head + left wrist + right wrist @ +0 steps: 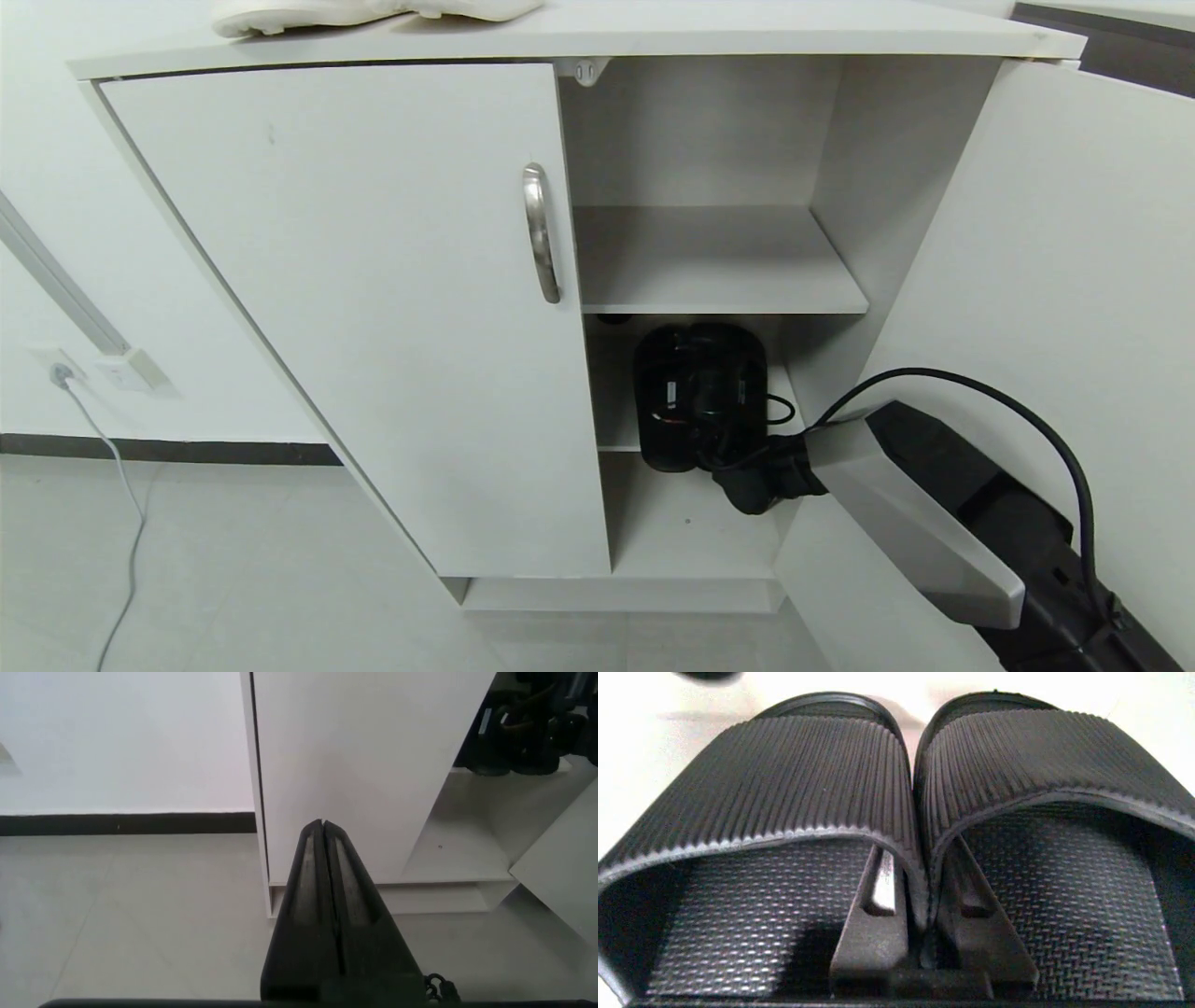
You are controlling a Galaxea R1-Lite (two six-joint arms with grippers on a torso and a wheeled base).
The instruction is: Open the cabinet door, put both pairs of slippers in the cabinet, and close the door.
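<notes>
Right gripper (920,896) — clamped on the pair of black ribbed rubber slide slippers (700,392), inner sides pinched together | slippers — side by side inside white wooden cabinet (373,280), below its upper shelf

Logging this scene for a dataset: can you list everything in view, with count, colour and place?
cabinet: one, white, against the wall
left door: one, white, shut
right door: one, white, swung open
handle: one, silver, on the left door
shelves: two, white, inside the open half
black slippers: one pair, black, on the lower shelf
white slippers: one pair, white, on the cabinet top, partly cut off
sockets: two, white, on the wall left of the cabinet
cable: one, grey, hanging from one socket
left gripper: one, black, shut, low in front of the left door
right gripper: one, black, inside the cabinet, shut on the black slippers' inner walls
</notes>
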